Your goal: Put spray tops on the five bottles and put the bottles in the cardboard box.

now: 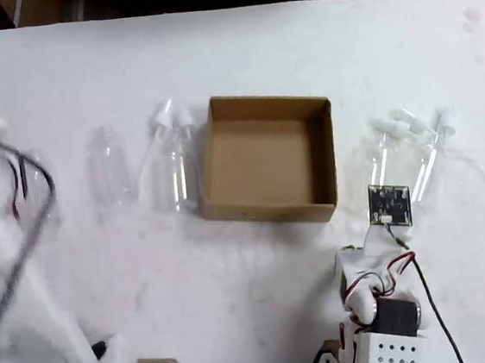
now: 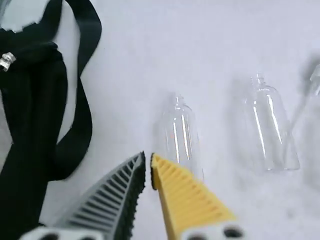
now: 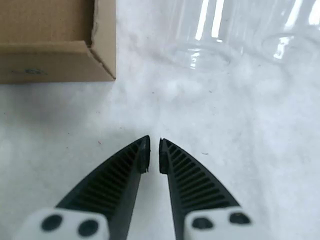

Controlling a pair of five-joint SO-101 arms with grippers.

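The open cardboard box (image 1: 266, 157) stands mid-table with nothing inside; one of its corners (image 3: 55, 45) shows in the right wrist view. To its left lie clear bottles: two bare-necked ones (image 1: 109, 165) (image 1: 39, 190) and one (image 1: 176, 167) with white spray tops (image 1: 172, 115) at its neck end. To the box's right, more clear bottles (image 1: 379, 163) (image 1: 423, 167) lie with white spray tops (image 1: 392, 122) beside them. My left gripper (image 2: 147, 159) is shut and holds nothing, just short of a bare-necked bottle (image 2: 180, 135); another bottle (image 2: 270, 127) lies beyond. My right gripper (image 3: 154, 150) is shut over bare table, short of two bottle bases (image 3: 205, 30) (image 3: 295, 30).
The left arm (image 1: 8, 258) and its black cable (image 1: 36, 194) cross the table's left side; black straps (image 2: 50, 100) hang beside the left gripper. The right arm (image 1: 381, 306) stands at the front right. White tabletop (image 1: 262, 283) lies open before the box.
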